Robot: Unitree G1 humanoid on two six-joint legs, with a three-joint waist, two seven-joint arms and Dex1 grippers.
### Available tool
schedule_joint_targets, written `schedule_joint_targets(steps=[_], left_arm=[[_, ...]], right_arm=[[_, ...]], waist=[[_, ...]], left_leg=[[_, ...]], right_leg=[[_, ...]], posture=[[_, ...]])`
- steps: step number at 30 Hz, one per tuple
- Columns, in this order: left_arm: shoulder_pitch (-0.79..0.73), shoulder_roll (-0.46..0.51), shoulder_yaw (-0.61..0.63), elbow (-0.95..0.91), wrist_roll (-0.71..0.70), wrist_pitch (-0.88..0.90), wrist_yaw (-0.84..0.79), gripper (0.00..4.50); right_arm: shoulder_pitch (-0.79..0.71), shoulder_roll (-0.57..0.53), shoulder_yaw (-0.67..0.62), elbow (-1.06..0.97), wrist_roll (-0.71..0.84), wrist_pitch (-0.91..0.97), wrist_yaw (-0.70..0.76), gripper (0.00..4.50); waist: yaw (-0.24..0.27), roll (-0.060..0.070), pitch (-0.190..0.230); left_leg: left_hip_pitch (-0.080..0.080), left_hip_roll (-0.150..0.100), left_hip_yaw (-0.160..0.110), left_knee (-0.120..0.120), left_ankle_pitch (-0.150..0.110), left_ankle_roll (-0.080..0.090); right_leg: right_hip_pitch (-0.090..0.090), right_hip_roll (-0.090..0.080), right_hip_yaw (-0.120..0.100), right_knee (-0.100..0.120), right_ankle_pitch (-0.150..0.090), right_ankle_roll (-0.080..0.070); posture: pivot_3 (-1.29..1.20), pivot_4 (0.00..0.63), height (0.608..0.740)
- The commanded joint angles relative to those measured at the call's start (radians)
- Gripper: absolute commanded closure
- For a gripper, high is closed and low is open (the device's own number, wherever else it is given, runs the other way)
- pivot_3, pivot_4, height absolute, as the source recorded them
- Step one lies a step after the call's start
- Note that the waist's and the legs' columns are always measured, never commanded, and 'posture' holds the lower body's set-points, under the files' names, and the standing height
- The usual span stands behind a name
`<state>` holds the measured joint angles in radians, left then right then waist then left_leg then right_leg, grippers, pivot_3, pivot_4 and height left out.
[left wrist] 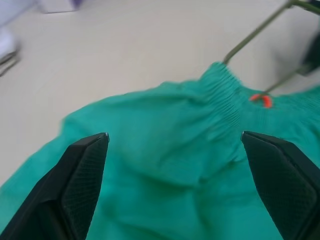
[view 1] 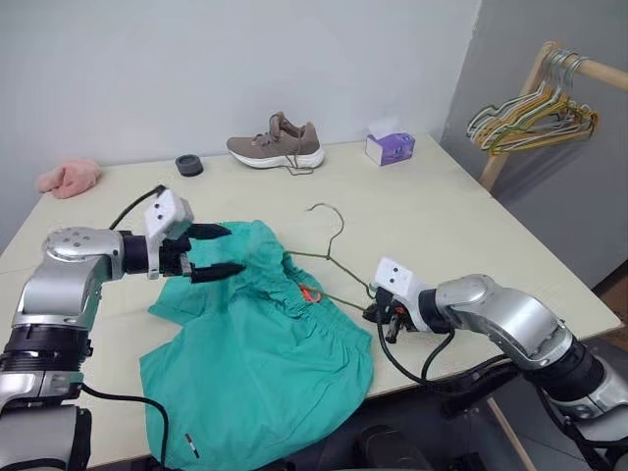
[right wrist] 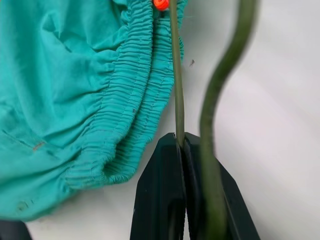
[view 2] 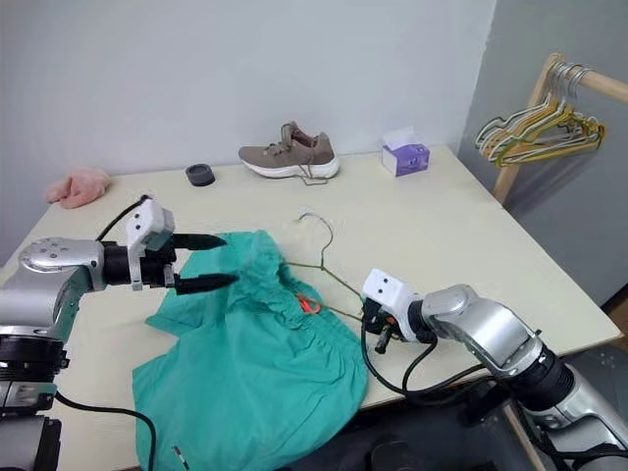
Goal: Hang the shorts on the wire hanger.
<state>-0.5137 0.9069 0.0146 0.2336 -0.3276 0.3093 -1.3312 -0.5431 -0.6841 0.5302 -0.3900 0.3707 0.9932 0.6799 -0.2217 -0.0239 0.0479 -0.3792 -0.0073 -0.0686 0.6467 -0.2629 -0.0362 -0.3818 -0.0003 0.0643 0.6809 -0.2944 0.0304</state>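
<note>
Right wrist view: the right gripper (right wrist: 182, 142) is pinching the wire hanger (right wrist: 177, 75) between closed fingers beside the gathered waistband. The left gripper (view 1: 218, 251) is hovering with fingers spread wide, empty, over the shorts (view 1: 257, 358), which are lying rumpled on the counter (view 1: 432, 216), partly overhanging its near edge.

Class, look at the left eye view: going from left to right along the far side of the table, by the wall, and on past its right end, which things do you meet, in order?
Pink fuzzy cloth → small dark round object → brown shoe → purple tissue box → bunched hangers on the wooden rail.
</note>
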Motion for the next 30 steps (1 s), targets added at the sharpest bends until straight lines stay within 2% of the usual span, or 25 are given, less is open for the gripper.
schedule_joint_targets(steps=[1,10,18,21,30], left_arm=[[-0.063,0.001,-0.045,-0.018,0.041,-0.062,-0.042,0.02],[-0.048,0.01,-0.144,-0.002,0.112,-0.157,-0.144,0.02],[-0.038,-0.003,-0.145,0.088,0.178,-0.229,-0.11,0.02],[-0.031,-0.009,-0.137,0.091,0.172,-0.226,-0.104,0.56],[-0.004,-0.027,-0.126,0.038,0.136,-0.171,-0.099,3.35]], right_arm=[[-0.023,-0.007,0.012,-0.054,-0.058,-0.08,0.03,4.5],[-0.015,0.002,0.011,-0.071,-0.144,-0.16,0.06,4.5],[-0.011,0.022,-0.044,-0.089,-0.128,-0.173,0.086,4.5],[-0.006,0.03,-0.056,-0.096,-0.126,-0.17,0.094,4.5],[0.002,0.04,-0.056,-0.101,-0.147,-0.226,0.111,4.5]], waist=[[0.0,0.0,0.0],[-0.007,0.0,0.0],[-0.006,0.0,0.0],[-0.006,0.0,0.0],[-0.006,0.0,0.0]], left_leg=[[0.0,0.0,0.0,0.0,0.0,0.0],[0.0,0.0,-0.001,0.001,0.0,0.0],[-0.001,0.0,-0.001,0.003,0.0,0.0],[-0.001,0.0,-0.002,0.003,0.0,0.0],[-0.001,0.0,-0.003,0.003,0.0,0.0]], right_leg=[[0.0,0.0,0.0,0.0,0.0,0.0],[0.0,0.0,-0.001,0.0,0.0,0.0],[0.001,0.0,-0.001,0.001,0.0,0.0],[0.001,0.0,-0.002,0.001,0.0,0.0],[0.001,0.0,-0.002,0.002,0.0,0.0]], posture=[[-0.22,0.0,0.74],[-0.24,0.0,0.74],[-0.25,0.0,0.74],[-0.24,0.0,0.74],[-0.24,0.0,0.74]])
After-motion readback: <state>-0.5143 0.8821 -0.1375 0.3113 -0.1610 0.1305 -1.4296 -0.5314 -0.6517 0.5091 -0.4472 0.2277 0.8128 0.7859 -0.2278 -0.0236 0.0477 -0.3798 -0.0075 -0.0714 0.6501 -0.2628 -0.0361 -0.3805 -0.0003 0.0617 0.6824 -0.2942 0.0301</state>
